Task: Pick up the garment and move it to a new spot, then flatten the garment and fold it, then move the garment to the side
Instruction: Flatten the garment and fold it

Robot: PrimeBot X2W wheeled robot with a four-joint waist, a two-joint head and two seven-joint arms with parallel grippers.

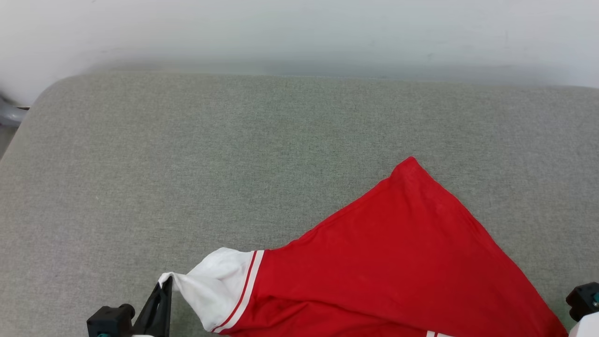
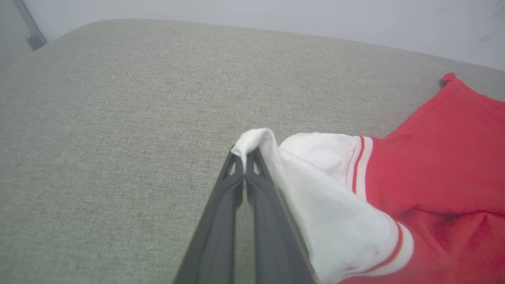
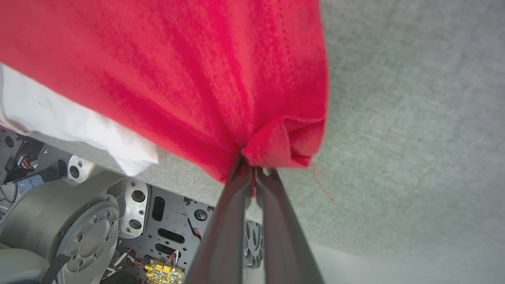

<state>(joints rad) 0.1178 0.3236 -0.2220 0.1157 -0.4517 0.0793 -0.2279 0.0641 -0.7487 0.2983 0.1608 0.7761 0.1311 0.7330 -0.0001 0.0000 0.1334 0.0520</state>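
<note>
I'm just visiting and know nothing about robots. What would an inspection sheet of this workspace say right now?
Surface: grey woven padded top.
Job's things: garment, red with a white sleeve and striped trim, lying partly spread, held at two ends.
Clutter: nothing seen.
Grippers: left gripper shut on the white sleeve tip; right gripper shut on bunched red cloth.
Cables: thin wires and a yellow connector on the robot's base.
Surroundings: pale wall behind; grey metal part at left.

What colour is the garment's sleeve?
The sleeve is white, its trim red-and-white striped; left wrist view.
</note>
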